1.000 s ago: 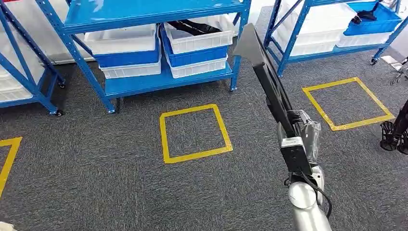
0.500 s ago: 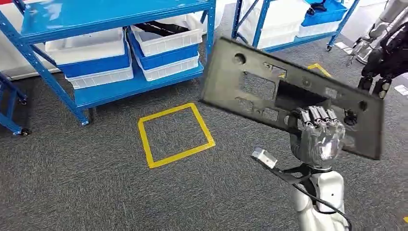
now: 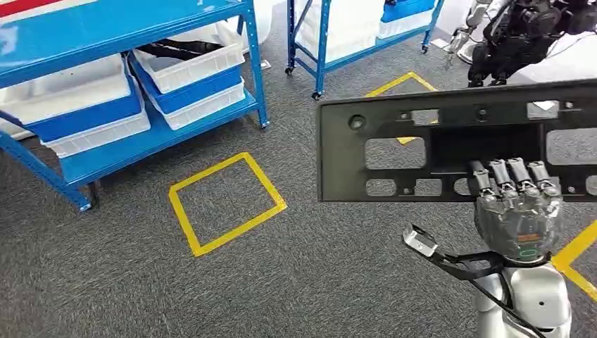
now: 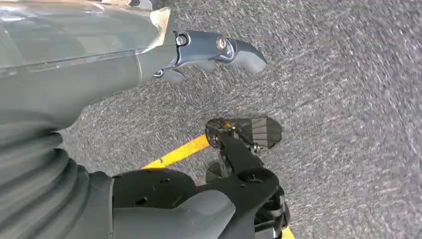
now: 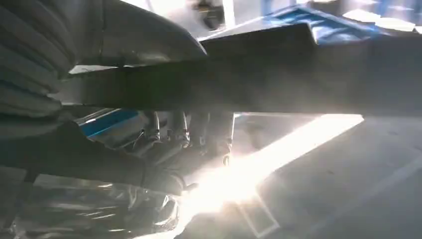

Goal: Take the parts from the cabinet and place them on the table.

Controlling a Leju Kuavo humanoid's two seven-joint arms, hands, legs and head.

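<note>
Gripping black panel [image 3: 394, 151], right hand [image 3: 519, 211]; no legible writing.

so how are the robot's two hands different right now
The right hand is raised in front of the robot, its fingers hooked through an opening in the flat black part, gripping it; the left hand holds nothing. The left hand hangs low over the grey carpet with its fingers loosely apart, while the right hand's fingers are curled tight. Both are grey, many-fingered hands.
</note>
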